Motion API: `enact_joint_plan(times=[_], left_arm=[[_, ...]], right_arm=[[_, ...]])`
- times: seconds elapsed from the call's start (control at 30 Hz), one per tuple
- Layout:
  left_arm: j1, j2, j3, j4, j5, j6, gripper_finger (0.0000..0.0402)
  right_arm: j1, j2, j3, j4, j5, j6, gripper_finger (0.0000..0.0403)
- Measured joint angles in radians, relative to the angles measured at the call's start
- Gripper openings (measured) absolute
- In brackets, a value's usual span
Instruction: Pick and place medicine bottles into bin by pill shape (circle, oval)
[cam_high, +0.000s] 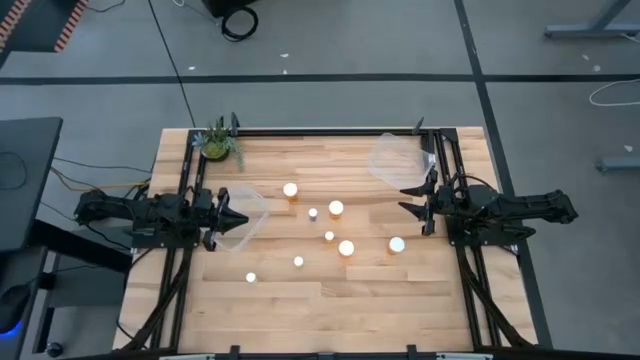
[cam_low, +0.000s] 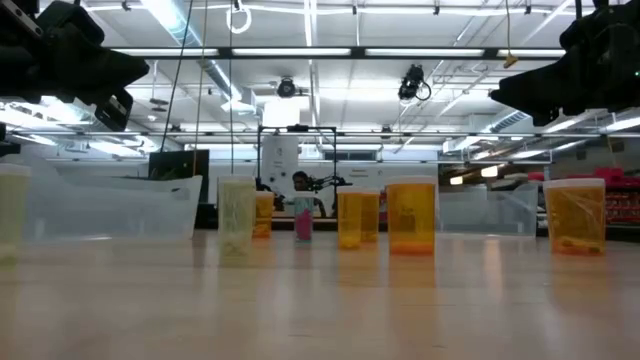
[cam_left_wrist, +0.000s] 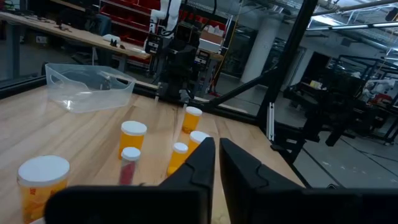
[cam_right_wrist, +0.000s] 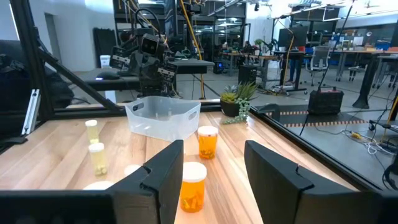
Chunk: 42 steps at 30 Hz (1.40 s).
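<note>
Eight small amber and clear bottles with white caps stand upright on the wooden table's middle, among them one at the far left, one at the right and one nearest the front. They also show in the left wrist view and the right wrist view. My left gripper is shut and empty, held high above a clear bin at the table's left. My right gripper is open and empty, held high at the table's right, facing the bottles.
A second clear bin sits at the far right of the table. A small green potted plant stands at the far left corner. Black frame rails run along both sides. Bare wood lies toward the near edge.
</note>
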<state>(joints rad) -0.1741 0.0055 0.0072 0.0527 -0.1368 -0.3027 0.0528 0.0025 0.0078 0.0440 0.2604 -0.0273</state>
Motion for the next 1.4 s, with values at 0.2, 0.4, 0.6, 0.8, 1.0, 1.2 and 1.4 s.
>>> enact_joint_plan(times=[0.2,0.4,0.6,0.8,1.0,1.2,1.4], left_arm=[[0.000,0.000,0.000,0.000,0.000,0.001,0.0023],[0.000,0.000,0.000,0.000,0.000,0.000,0.0029],[0.000,0.000,0.000,0.000,0.000,0.000,0.0034],[0.000,0.000,0.000,0.000,0.000,0.000,0.0025],[0.000,0.000,0.000,0.000,0.000,0.000,0.0028],[0.000,0.000,0.000,0.000,0.000,0.000,0.0036],[0.000,0.000,0.000,0.000,0.000,0.000,0.0031]], right_arm=[[0.000,0.000,0.000,0.000,0.000,0.000,0.0178],[0.000,0.000,0.000,0.000,0.000,0.000,0.0178],[0.000,0.000,0.000,0.000,0.000,0.000,0.0178],[0.000,0.000,0.000,0.000,0.000,0.000,0.0178],[0.000,0.000,0.000,0.000,0.000,0.000,0.0178],[0.000,0.000,0.000,0.000,0.000,0.000,0.0178],[0.000,0.000,0.000,0.000,0.000,0.000,0.0178]])
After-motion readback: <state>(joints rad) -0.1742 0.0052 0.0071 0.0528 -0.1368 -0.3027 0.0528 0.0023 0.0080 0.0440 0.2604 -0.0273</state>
